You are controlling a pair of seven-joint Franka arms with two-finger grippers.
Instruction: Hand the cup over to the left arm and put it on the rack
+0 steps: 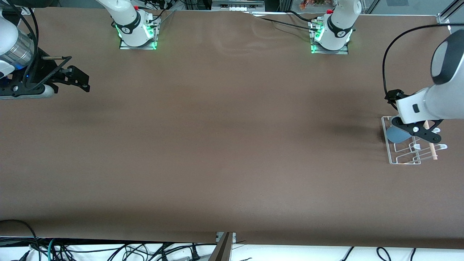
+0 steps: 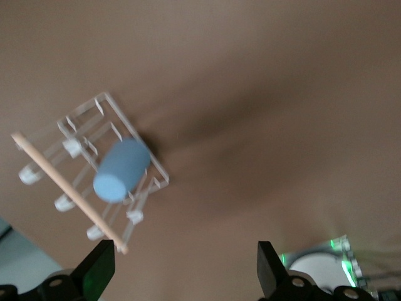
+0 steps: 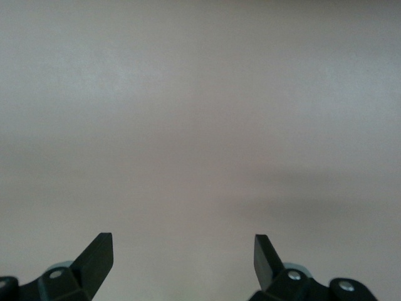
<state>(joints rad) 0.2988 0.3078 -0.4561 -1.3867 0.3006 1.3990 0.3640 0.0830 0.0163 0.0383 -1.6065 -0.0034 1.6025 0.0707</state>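
Cup (image 2: 121, 170) lying on rack (image 2: 75, 145), left claw (image 2: 182, 269) spread above, empty

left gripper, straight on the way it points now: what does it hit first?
Probably bare table. The open left gripper hangs over the rack, but the cup on it sits off to one side of its line. Depth unclear.
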